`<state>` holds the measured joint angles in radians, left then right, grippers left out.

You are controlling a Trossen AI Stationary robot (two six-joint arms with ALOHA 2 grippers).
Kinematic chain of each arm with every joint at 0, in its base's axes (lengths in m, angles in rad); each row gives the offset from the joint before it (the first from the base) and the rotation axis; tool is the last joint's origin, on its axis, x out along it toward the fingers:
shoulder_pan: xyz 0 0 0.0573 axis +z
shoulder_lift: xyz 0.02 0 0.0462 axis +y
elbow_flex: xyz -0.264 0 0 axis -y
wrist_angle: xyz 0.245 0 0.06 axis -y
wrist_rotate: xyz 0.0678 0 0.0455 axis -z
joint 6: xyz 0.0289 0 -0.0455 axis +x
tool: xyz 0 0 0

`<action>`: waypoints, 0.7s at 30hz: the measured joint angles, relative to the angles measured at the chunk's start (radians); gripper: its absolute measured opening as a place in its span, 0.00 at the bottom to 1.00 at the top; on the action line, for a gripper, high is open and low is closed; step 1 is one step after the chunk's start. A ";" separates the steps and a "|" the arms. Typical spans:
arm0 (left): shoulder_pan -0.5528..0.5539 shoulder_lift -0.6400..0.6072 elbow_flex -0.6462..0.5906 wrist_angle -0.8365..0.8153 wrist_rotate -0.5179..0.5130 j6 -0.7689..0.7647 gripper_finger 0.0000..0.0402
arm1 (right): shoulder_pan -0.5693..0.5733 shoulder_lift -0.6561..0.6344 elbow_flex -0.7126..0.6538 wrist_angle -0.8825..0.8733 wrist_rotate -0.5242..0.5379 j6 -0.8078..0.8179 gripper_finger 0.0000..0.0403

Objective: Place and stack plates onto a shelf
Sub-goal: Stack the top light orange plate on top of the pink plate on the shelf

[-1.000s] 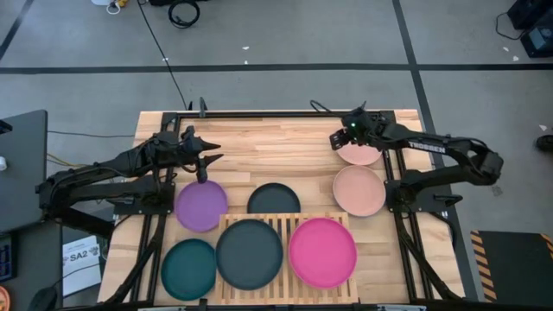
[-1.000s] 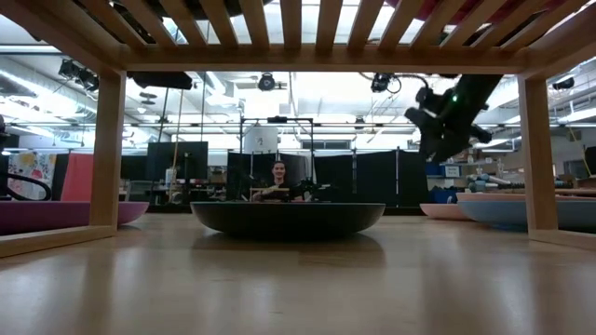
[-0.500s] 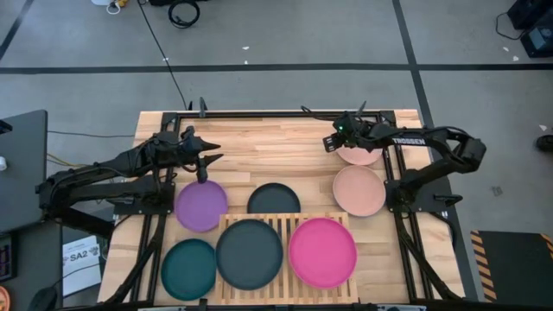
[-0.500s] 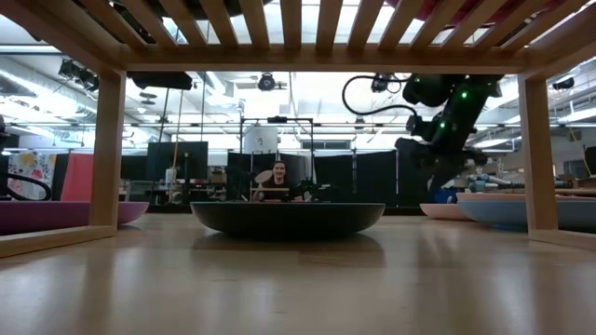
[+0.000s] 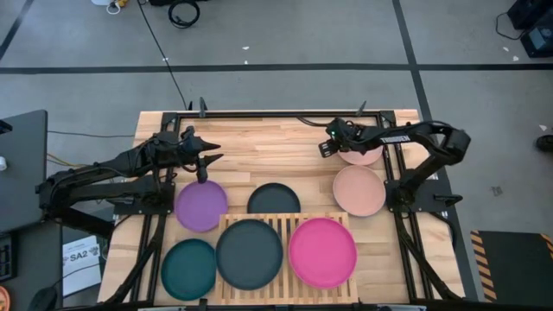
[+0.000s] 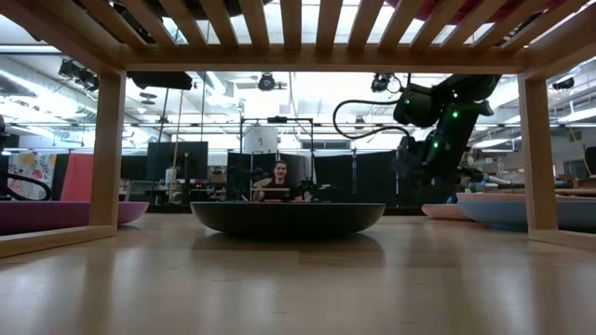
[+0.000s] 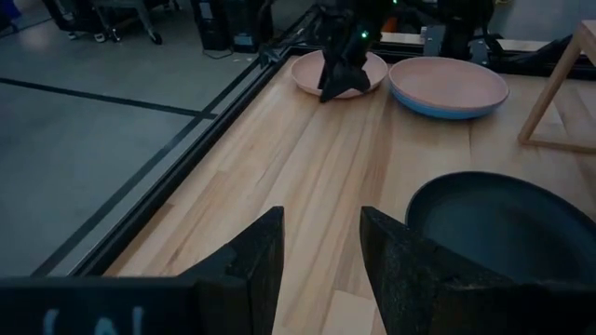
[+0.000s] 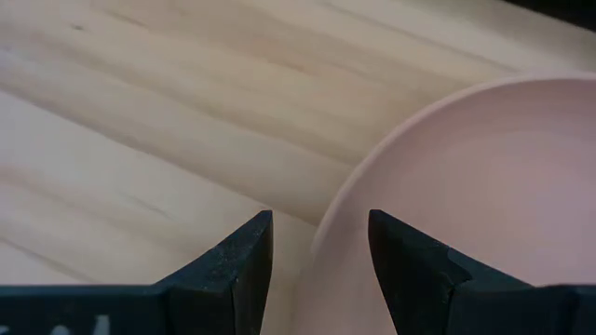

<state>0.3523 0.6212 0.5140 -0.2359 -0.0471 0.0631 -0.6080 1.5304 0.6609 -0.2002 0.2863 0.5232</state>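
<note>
the pink plate (image 8: 484,205) at the table's far right corner, well beyond the shelf (image 5: 285,226), looks stiff, light and matte, likely not slippery; with its low rim, the edge is the place to pinch, one finger over and one under; the right gripper (image 8: 317,247) hovers at that rim's left edge, jaws parted, straddling the lip, holding nothing; the left gripper (image 7: 321,247), left of the shelf, is open and empty above bare wood.
</note>
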 joint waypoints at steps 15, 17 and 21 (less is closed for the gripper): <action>0.000 0.000 0.000 0.000 0.000 0.000 0.37 | 0.007 0.038 0.001 0.001 0.035 -0.002 0.37; 0.000 0.000 0.000 0.000 0.000 0.000 0.37 | 0.008 0.038 0.001 -0.001 0.037 -0.002 0.34; 0.000 0.000 0.000 0.000 0.000 0.000 0.37 | 0.007 0.038 0.001 0.000 0.039 -0.002 0.29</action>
<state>0.3519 0.6216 0.5144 -0.2363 -0.0471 0.0631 -0.6006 1.5688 0.6615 -0.2005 0.3250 0.5213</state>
